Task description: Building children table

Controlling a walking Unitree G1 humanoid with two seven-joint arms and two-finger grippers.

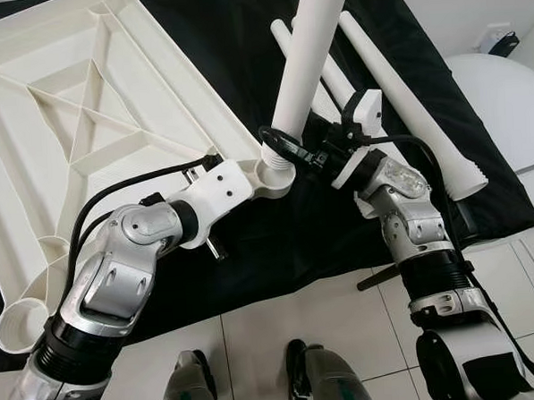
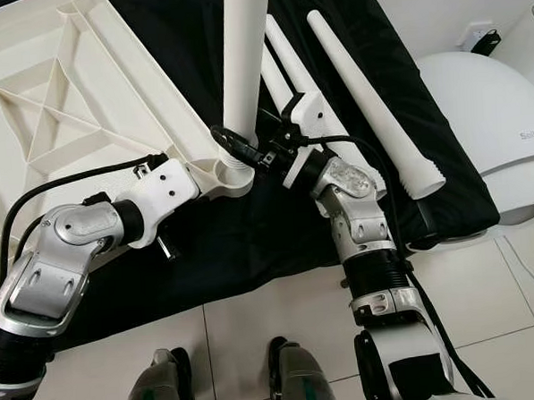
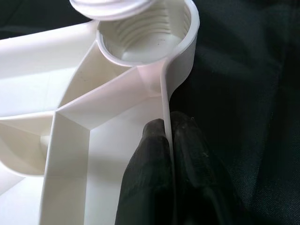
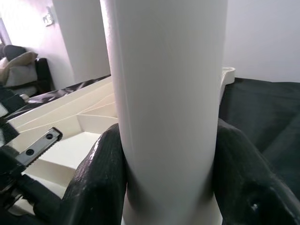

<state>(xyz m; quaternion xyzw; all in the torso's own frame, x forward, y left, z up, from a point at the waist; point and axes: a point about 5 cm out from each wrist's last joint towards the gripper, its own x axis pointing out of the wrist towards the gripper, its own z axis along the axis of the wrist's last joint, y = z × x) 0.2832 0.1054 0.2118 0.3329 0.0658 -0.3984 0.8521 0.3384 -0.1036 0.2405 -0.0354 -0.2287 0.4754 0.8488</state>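
Observation:
A white plastic tabletop (image 1: 75,120) lies upside down, ribs up, on a black cloth. Its near corner carries a round threaded socket (image 1: 275,174), also seen as the socket (image 3: 145,40) in the left wrist view. A white table leg (image 1: 309,59) stands upright with its lower end at that socket. My right gripper (image 4: 168,178) is shut on the leg just above the socket, its fingers (image 4: 101,183) on both sides. My left gripper (image 3: 168,136) is shut on the tabletop's rim wall (image 3: 166,98) just beside the socket.
Three more white legs (image 1: 405,94) lie on the black cloth (image 1: 251,246) behind the socket. A white rounded appliance (image 1: 508,107) stands at the right. Pale floor tiles (image 1: 282,316) and my feet are below.

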